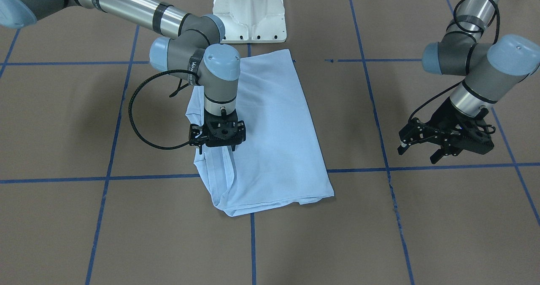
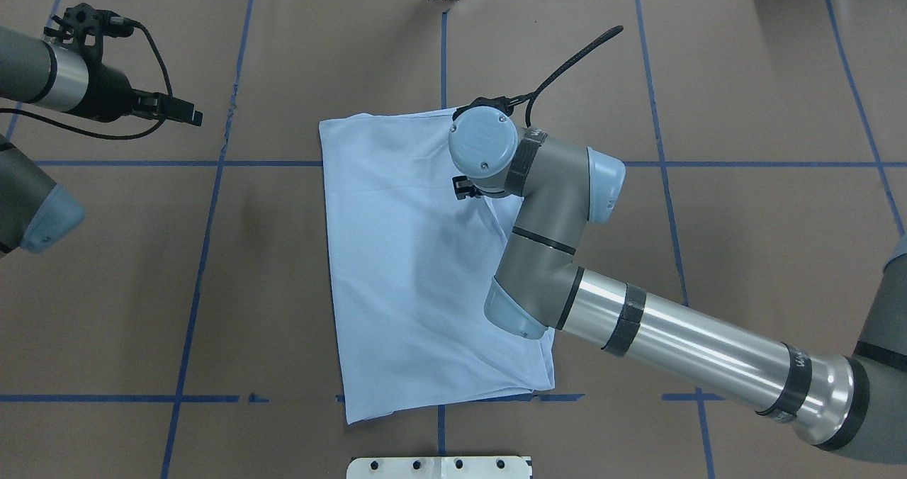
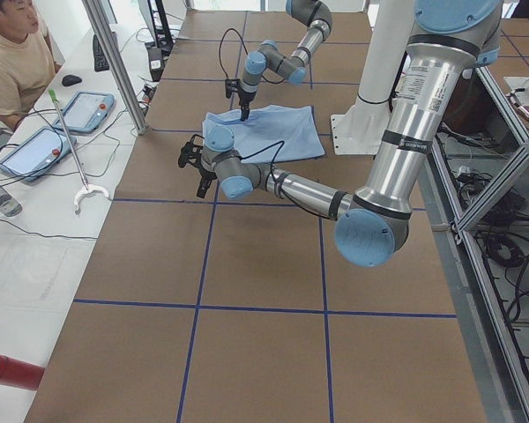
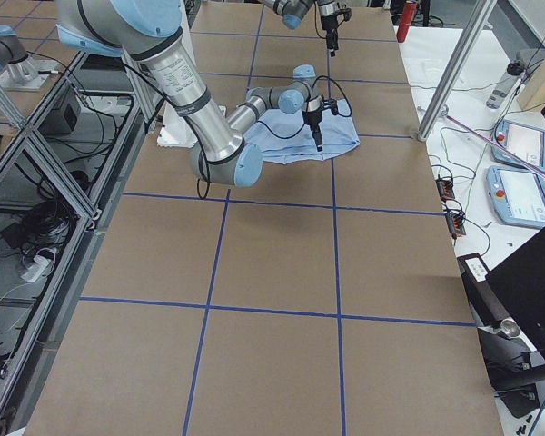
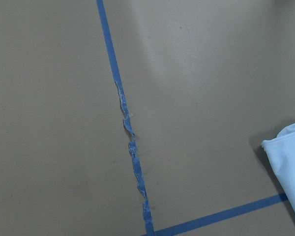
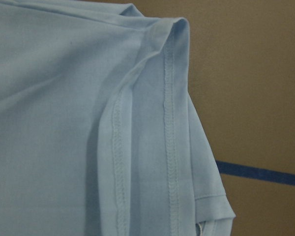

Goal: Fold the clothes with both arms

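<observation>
Overhead exterior view had the light blue T-shirt (image 2: 404, 252) folded into a long strip at the middle of the tabletop (image 2: 744, 75), one short end near the robot-side edge. Its right-hand long edge lay under the right gripper (image 1: 217, 149), which pointed straight down with jaws apart, nothing visibly pinched. Above bare tabletop, well apart from the shirt, the left gripper (image 1: 417, 153) hung with jaws spread, holding nothing.

table (image 1: 422, 234): brown, blue tape grid (image 1: 147, 178) | on it: folded T-shirt (image 1: 274, 129), white base (image 1: 249, 11)
</observation>
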You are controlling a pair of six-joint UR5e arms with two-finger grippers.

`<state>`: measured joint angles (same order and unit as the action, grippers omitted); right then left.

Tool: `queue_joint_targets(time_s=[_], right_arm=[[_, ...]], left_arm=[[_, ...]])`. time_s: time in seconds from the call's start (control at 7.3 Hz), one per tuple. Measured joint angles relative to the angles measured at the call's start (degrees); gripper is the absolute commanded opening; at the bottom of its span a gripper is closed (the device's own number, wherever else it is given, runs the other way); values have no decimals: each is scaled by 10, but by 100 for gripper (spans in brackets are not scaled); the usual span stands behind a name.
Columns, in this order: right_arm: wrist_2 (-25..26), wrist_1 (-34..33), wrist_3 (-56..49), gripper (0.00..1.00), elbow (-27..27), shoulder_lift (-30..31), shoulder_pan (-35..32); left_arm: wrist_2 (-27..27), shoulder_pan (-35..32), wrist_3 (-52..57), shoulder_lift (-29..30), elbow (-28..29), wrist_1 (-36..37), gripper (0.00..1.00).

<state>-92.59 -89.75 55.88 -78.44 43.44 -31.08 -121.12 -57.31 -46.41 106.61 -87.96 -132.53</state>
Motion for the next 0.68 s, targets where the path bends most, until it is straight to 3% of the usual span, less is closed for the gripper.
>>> queue_joint_targets(time_s=[0.68], right_arm=[[-5, -35, -67, 100, -14, 33, -36]], left_arm=[[0, 0, -1, 1, -1, 0, 100]])
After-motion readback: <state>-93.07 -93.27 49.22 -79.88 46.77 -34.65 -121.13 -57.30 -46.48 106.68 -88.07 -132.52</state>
